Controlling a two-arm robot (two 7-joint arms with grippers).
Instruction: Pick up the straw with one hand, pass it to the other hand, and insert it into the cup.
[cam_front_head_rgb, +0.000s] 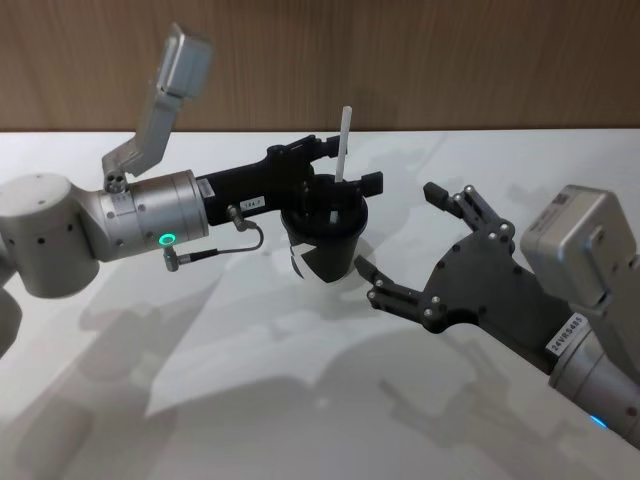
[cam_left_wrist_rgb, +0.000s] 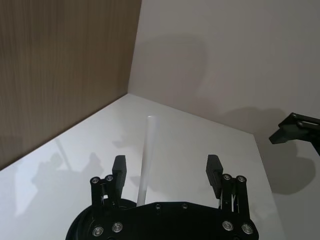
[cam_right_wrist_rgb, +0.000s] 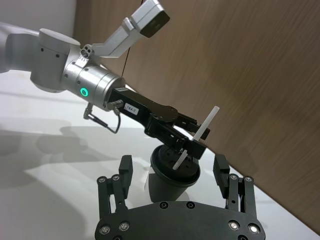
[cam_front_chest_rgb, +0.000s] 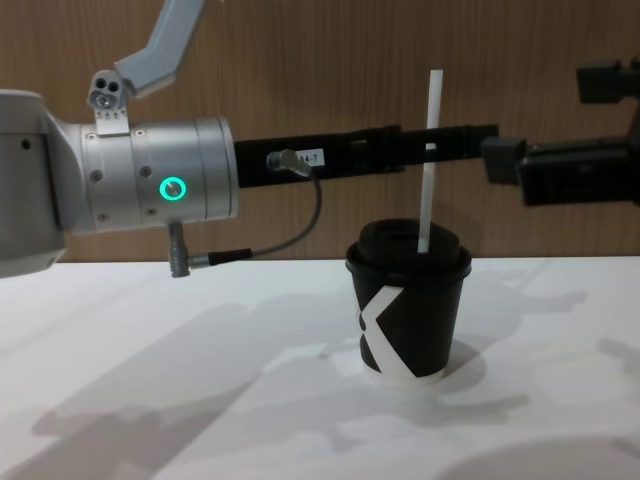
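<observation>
Now the straw (cam_front_chest_rgb: 428, 170) stands upright in the lid of the cup (cam_front_chest_rgb: 410, 310), with the left gripper (cam_left_wrist_rgb: 166, 172) spread loosely around it. The right gripper (cam_front_head_rgb: 400, 235) hovers released at the cup's four o'clock.

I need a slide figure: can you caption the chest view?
Straw stands in the lidded cup, left gripper open around it.

White table (cam_front_head_rgb: 300, 420) with soft grey shadows, brown wooden wall (cam_front_head_rgb: 420, 60) right behind it, wood lines running up and down
</observation>
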